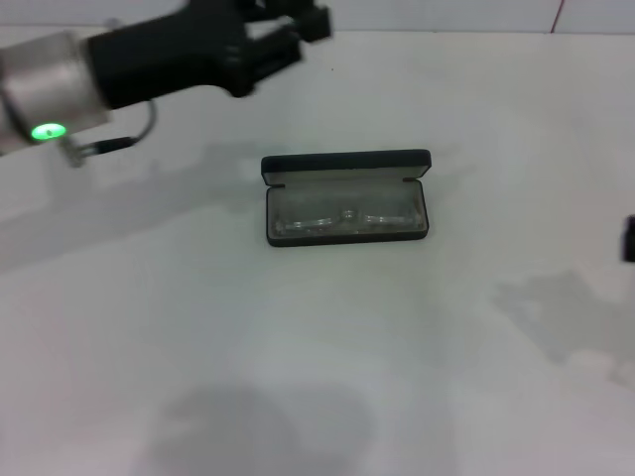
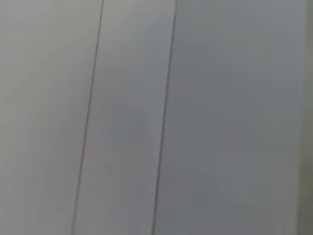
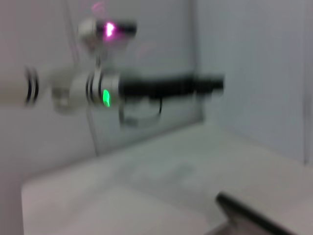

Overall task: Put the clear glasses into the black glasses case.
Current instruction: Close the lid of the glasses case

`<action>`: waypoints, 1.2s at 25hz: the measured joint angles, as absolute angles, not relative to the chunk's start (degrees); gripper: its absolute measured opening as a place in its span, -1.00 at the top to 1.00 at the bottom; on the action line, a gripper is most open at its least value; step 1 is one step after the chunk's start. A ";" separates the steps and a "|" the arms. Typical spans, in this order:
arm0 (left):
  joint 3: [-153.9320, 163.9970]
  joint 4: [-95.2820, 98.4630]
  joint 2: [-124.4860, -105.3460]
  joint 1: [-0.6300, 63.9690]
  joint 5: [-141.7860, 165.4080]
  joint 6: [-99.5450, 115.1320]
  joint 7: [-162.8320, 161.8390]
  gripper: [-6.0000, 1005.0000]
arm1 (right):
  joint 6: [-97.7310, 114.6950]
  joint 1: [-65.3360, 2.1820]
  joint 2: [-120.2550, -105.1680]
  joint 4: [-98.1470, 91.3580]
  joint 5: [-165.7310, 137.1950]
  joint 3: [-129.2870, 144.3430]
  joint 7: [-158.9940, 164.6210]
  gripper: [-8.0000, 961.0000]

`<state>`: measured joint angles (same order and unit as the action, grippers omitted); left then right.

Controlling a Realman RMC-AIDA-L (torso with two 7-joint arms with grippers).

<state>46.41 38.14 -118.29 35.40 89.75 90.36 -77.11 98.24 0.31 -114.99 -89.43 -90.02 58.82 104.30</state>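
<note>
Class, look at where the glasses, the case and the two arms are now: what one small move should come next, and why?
Probably nothing more than closing the lid. The clear glasses already lie inside the open black glasses case, whose lid stands up behind them. The left end effector is raised, far from the case, carrying nothing; the right end effector is raised above the table too.

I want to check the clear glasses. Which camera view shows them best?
The head view: the clear glasses lie inside the open black glasses case. The left wrist view shows neither; the right wrist view shows only the case's edge.
</note>
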 joint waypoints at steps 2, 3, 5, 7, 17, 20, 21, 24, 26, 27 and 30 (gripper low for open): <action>46.57 36.81 -119.15 38.34 94.32 85.69 -77.03 0.30 | 101.59 -0.04 -115.00 -82.02 -85.95 53.13 101.42 0.74; 47.00 35.89 -119.40 39.78 96.57 83.20 -77.01 0.31 | 102.89 -0.12 -115.01 -78.79 -84.39 50.79 99.89 0.74; 48.97 33.54 -119.58 42.22 98.95 79.10 -77.01 0.33 | 104.32 -0.15 -115.05 -74.29 -83.03 47.87 97.65 0.74; 50.20 32.51 -119.57 43.15 99.55 77.23 -77.05 0.33 | 105.16 -0.11 -115.08 -71.25 -82.79 45.80 96.25 0.74; 63.66 29.83 -119.55 46.52 99.94 62.43 -81.16 0.34 | 105.16 -0.42 -115.03 -64.60 -83.62 43.97 93.01 0.74; 63.67 29.68 -119.40 46.30 100.08 62.44 -81.61 0.34 | 104.59 -1.10 -114.99 -63.29 -84.50 43.84 92.56 0.74; 63.68 29.65 -119.35 46.24 100.36 62.43 -81.99 0.34 | 104.44 -1.44 -114.99 -62.77 -84.77 43.76 92.35 0.74; 63.57 29.63 -119.28 46.12 102.03 62.27 -82.95 0.35 | 104.31 -2.41 -114.97 -61.28 -85.20 43.44 91.80 0.74; 63.52 29.62 -119.24 46.12 103.22 62.23 -83.68 0.35 | 104.13 -3.12 -114.93 -60.34 -85.63 43.22 91.60 0.74; 63.52 29.62 -119.24 46.12 103.65 62.21 -83.91 0.35 | 103.95 -3.40 -114.93 -60.14 -86.09 43.16 91.59 0.73; 63.40 29.62 -119.24 46.08 104.23 62.17 -84.12 0.35 | 103.27 -3.83 -114.95 -60.05 -87.22 43.22 91.54 0.73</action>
<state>63.40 29.62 -119.24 46.08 104.23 62.17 -84.12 103.27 -3.83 -114.95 -60.05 -87.22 43.22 91.54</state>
